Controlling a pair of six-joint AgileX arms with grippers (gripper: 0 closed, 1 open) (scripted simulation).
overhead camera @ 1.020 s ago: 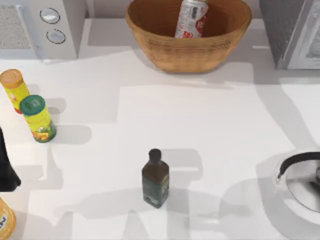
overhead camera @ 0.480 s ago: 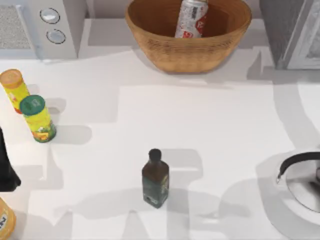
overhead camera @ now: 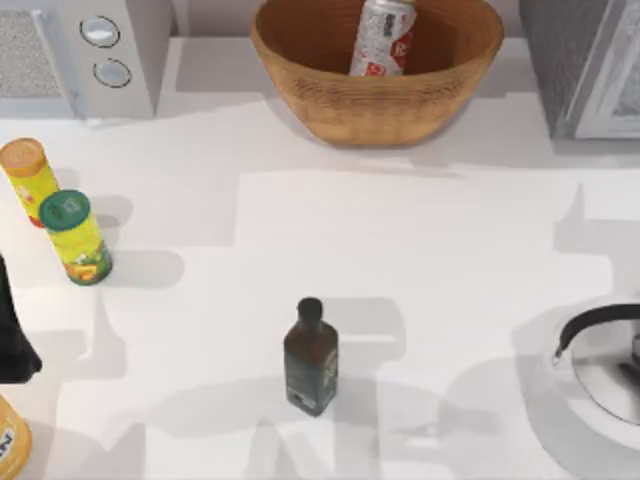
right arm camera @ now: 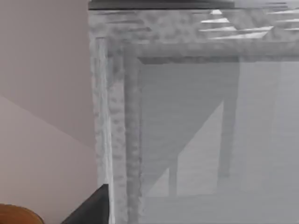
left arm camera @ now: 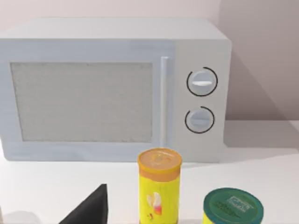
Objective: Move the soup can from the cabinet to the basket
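The soup can [overhead camera: 383, 37] sits inside the basket [overhead camera: 376, 103] at the top centre of the top view, leaning a little with its red label facing out. The cabinet [overhead camera: 585, 65] stands in the upper right corner, just beside the basket; in the right wrist view its speckled frame [right arm camera: 117, 116] and shaded inside fill most of the picture, with a sliver of the basket [right arm camera: 16, 215] at the lower left.

The microwave [overhead camera: 85, 55] with two round knobs occupies the upper left corner. Two yellow jars stand near the left edge, one with an orange lid [overhead camera: 27, 178] and one with a green lid [overhead camera: 73, 237], close together. A dark bottle [overhead camera: 310, 358] stands upright at the lower centre, well apart from everything else. A kettle [overhead camera: 603, 362] lies at the right edge.

Whether either arm's fingers are spread or closed cannot be told; a dark wedge [left arm camera: 88, 209] at the bottom of each wrist view is all that appears.
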